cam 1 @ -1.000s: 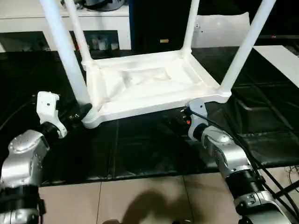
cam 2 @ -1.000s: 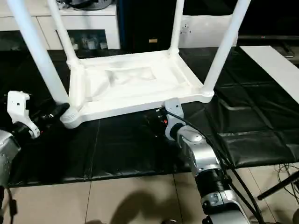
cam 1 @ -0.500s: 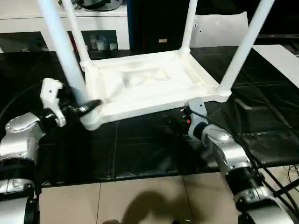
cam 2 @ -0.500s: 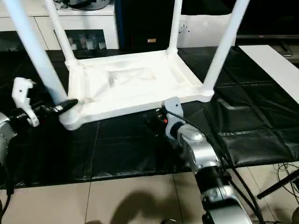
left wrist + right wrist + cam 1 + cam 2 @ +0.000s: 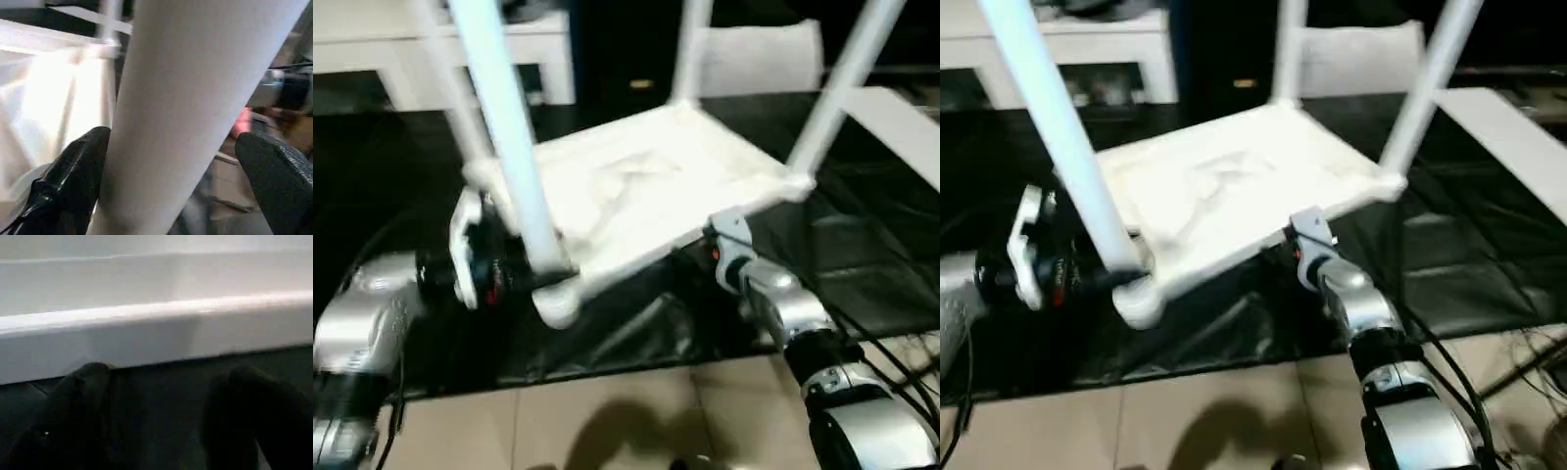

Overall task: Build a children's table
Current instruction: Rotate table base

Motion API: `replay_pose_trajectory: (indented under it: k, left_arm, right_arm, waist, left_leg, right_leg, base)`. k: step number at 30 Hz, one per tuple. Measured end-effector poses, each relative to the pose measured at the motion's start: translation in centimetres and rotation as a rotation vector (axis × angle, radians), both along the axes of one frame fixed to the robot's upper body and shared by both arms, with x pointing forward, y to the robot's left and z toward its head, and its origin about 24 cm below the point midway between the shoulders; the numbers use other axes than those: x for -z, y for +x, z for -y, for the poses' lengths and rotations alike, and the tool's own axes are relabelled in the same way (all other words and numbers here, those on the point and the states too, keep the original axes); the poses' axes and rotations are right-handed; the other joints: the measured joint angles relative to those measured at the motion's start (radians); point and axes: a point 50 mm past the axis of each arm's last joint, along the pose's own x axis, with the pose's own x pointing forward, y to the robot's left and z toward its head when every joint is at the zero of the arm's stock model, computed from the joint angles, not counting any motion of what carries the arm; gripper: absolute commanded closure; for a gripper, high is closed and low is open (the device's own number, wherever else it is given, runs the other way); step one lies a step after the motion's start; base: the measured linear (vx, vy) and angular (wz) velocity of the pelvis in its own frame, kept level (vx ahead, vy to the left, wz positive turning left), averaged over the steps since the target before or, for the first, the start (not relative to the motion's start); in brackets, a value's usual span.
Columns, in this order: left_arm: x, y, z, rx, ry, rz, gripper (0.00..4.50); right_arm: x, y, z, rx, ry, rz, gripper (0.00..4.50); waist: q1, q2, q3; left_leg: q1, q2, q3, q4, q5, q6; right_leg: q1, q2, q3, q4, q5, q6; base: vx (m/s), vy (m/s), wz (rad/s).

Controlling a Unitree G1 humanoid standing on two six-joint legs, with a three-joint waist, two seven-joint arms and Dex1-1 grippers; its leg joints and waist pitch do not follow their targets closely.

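Straddling table leg (image 5: 186, 98), left hand (image 5: 171, 166), apparently touching one finger

Black padded mat (image 5: 862, 284) over the work area. Beige tiled floor (image 5: 607, 421) at 6 o'clock. White shelf unit (image 5: 1087, 49) at 11 o'clock, dark behind.

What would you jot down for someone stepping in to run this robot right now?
Left gripper: open, its fingers either side of the near-left leg just above the corner socket; I can't tell if they touch it.
Right gripper: open, holding nothing, facing the near edge of the table top.
Children's table: upside down on the black mat, all four legs seated in the corner sockets and pointing up; the near-left corner looks raised off the mat.
Done: legs fitted.
Left: probably check that the legs sit tight, then turn the table upright.
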Motion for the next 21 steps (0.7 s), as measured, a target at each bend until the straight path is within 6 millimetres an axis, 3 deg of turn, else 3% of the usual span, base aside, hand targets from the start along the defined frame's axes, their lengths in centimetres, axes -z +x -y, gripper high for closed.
replay_pose_trajectory:
  k: [3, 6, 13, 18, 21]
  left_arm:
    - [0.1, -1.2, 2.0, 0.051, -0.047, -0.022, 0.07]
    - [-0.1, -1.8, 5.4, 0.119, -0.121, -0.013, 0.07]
    - [-0.7, -1.4, 11.7, 0.212, -0.226, 0.022, 0.07]
    - [-1.0, -0.2, 13.1, 0.168, -0.189, 0.084, 0.07]
    - [-0.6, 1.7, 12.9, 0.048, -0.094, 0.142, 0.07]
  right_arm:
    - [0.0, 0.1, 0.1, 0.008, -0.002, -0.001, 0.0]
    - [0.0, 0.4, -0.4, -0.004, -0.01, -0.003, 0.0]
    - [-0.4, 0.8, -2.2, -0.046, -0.008, 0.019, 0.0]
    - [-1.1, 1.1, -3.8, -0.109, 0.005, 0.06, 0.0]
    - [-1.6, 1.2, -4.6, -0.135, -0.006, 0.09, 0.0]
  waist:
    - [-0.013, -0.009, 0.004]
    - [-0.026, -0.015, 0.004]
    - [-0.037, -0.016, 0.004]
    - [-0.043, -0.016, 0.004]
    - [-0.042, -0.016, 0.004]
  left_leg:
    - [0.0, 0.0, 0.0, 0.001, 0.0, 0.0]
    - [0.0, 0.0, 0.0, 0.003, 0.0, 0.0]
    - [-0.001, 0.001, 0.0, 0.003, 0.0, 0.0]
    - [-0.001, 0.001, 0.0, 0.002, 0.0, 0.0]
    - [-0.002, 0.001, 0.0, 0.003, 0.0, 0.0]
  right_leg:
    - [0.0, 0.001, 0.001, 0.0, -0.001, 0.002]
    - [0.0, 0.001, 0.001, 0.0, -0.001, 0.002]
    - [-0.002, 0.002, 0.001, 0.001, -0.001, 0.002]
    - [-0.003, 0.002, 0.001, 0.001, -0.001, 0.002]
    - [-0.003, 0.002, 0.001, 0.001, -0.001, 0.002]
  base:
    - [0.0, 0.0, 0.0]
    - [0.0, 0.0, 0.0]
    - [0.0, 0.0, 0.0]
    - [0.0, 0.0, 0.0]
    - [0.0, 0.0, 0.0]
